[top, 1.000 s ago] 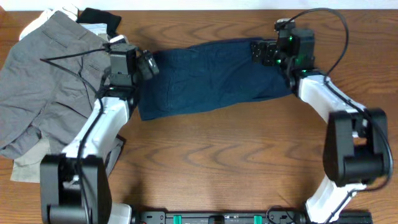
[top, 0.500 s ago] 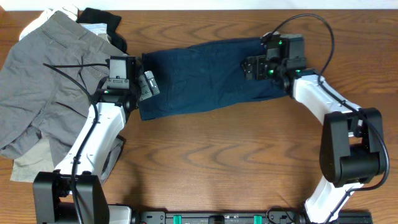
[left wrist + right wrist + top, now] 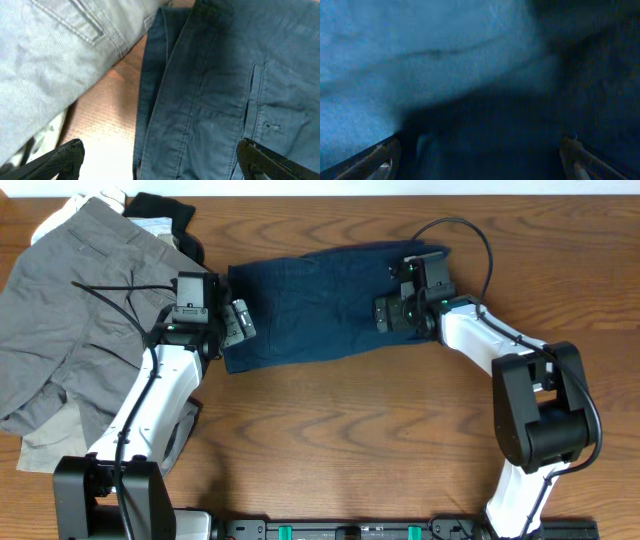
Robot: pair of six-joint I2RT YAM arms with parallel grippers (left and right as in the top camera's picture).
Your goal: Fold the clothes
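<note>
grey shorts [image 3: 70, 310] are spread flat over the left end of the wooden table [image 3: 350, 430]. a beige garment [image 3: 40, 452] is partly covered by their near edge. a white garment [image 3: 65, 212] and a black garment [image 3: 165, 208] are bunched at the far left corner, both touching the grey shorts.

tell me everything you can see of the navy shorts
The navy shorts are dark blue, cotton-like cloth, lying flat and a little creased on the wooden table, long side running left to right. The left wrist view shows stitched seams and layered edges at their left end, close beside the grey shorts. The left gripper sits open at that end; the right gripper hangs open right over the cloth near the other end.
</note>
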